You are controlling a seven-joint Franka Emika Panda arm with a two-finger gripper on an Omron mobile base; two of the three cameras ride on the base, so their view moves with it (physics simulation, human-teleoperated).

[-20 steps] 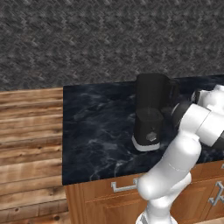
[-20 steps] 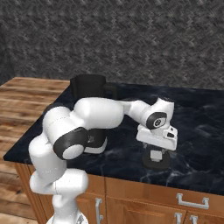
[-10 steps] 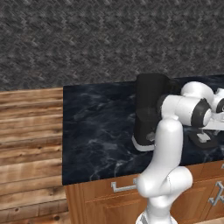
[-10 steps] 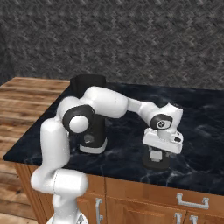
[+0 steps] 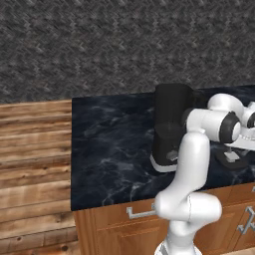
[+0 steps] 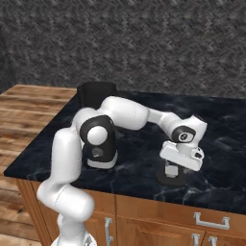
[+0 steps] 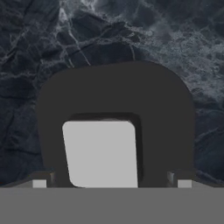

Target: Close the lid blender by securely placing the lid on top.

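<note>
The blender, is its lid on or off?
Off: the lid lies on the counter under the gripper, apart from the blender.

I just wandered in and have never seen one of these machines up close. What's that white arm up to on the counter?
The white arm is reaching down over a small black lid that lies on the dark marble counter. Its gripper hangs just above the lid, fingertips either side of its pale centre; whether it has taken hold yet is hard to tell. The tall black blender stands apart from the lid, with nothing on top.
</note>
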